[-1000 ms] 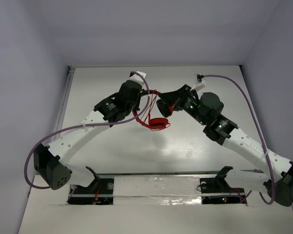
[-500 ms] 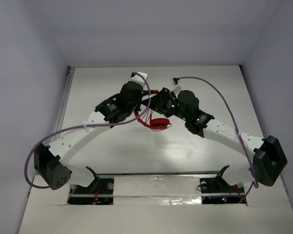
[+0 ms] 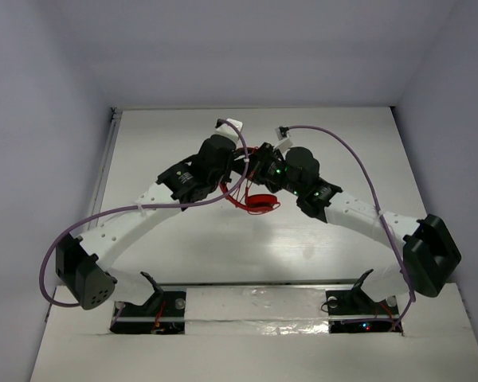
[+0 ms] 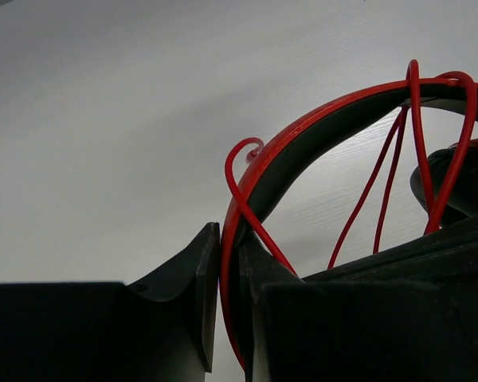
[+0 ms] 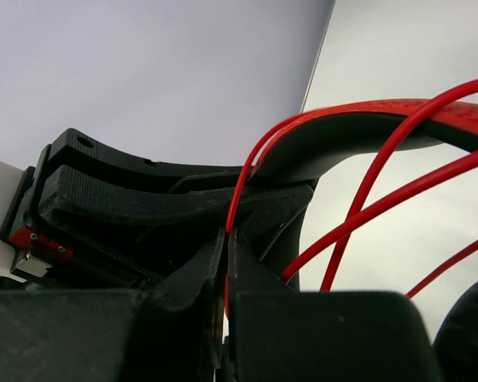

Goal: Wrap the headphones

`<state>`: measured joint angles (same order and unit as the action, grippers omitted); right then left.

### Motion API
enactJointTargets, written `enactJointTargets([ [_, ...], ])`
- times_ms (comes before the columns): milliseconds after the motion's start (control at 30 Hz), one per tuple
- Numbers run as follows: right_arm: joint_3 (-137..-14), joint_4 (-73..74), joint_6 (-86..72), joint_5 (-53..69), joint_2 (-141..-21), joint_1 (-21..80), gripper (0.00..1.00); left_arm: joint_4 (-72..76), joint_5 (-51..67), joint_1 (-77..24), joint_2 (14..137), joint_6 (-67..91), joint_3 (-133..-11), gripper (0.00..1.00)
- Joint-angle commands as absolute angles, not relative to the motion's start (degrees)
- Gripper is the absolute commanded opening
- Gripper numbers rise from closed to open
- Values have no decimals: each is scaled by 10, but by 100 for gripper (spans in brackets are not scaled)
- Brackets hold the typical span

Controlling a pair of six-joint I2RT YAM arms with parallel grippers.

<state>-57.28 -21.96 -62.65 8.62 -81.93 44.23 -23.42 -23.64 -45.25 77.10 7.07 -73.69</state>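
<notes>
- The left gripper (image 4: 229, 235) was clamped shut on the headband (image 4: 319, 127), which arched up and off to its right.
- The right gripper (image 5: 228, 235), just beside it, was closed on the thin red cable (image 4: 415, 119) hard against that band.
- The headphones (image 3: 259, 200) hung between both arms, mid-table (image 3: 303, 247), with cable strands crossing the band's long arc.

Headphones (image 3: 260, 202) sit between left gripper (image 4: 229, 239) and right gripper (image 5: 227, 232).
</notes>
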Motion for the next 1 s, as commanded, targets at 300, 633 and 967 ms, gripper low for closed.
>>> enactJointTargets([
  [300,-578,-197,-594,-55,-762,450,0,-185,-230,-459,738,84,-724,0],
  [633,-563,-152,-576,-167,-724,450,0,-193,-258,-459,743,97,-733,0],
  [967,-526,-122,-558,-230,-687,450,0,-192,-265,-459,729,103,-734,0],
])
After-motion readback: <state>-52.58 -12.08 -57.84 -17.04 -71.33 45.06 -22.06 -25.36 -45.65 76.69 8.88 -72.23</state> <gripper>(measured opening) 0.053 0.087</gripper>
